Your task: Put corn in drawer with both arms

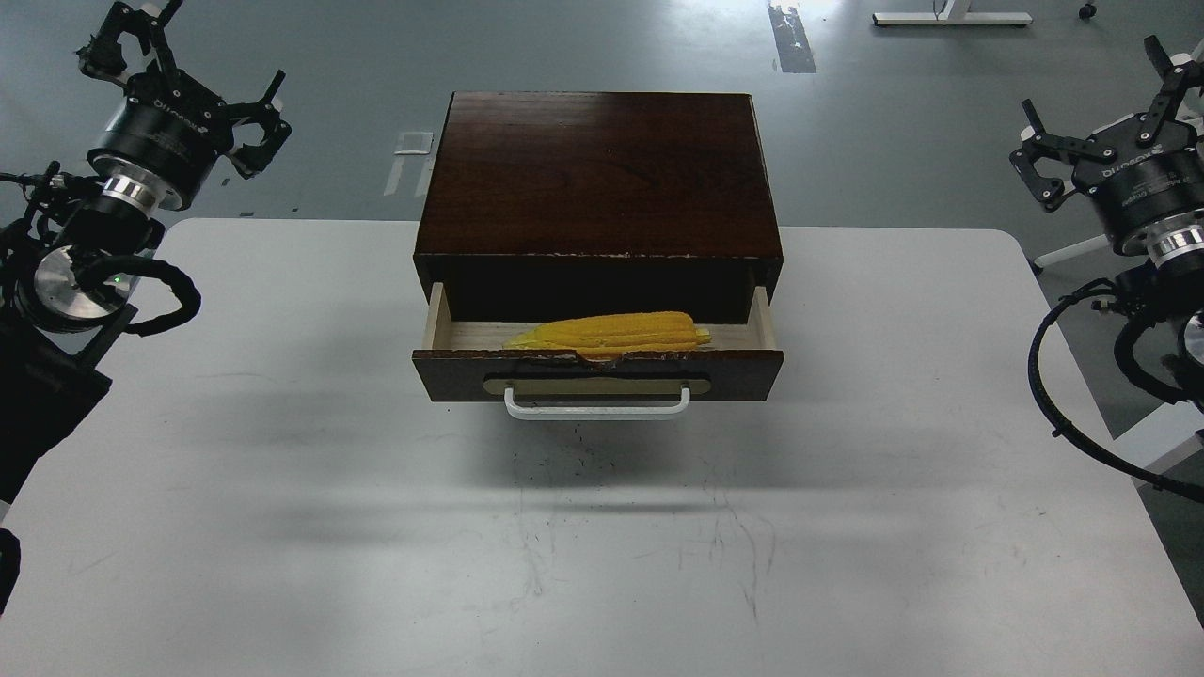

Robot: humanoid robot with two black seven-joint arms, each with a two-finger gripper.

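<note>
Table: white, scuffed with fine dark scratches toward 6 o'clock, soft shadows across it.
Floor: grey, glossy, tape marks at 12 o'clock.
Box: dark brown wood, centre.
Drawer: pulled open toward 6 o'clock.
Corn: lying inside the drawer, tip toward 9 o'clock.
Left gripper: 10 o'clock, jaws apart, empty.
Right gripper: 2 o'clock, jaws apart, empty.

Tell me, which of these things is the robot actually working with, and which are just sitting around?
Part of the job:
corn, lying inside the open drawer
left gripper and right gripper, both raised off to the sides, holding nothing

Just there:
white table
white frame legs on the floor, far behind
</note>
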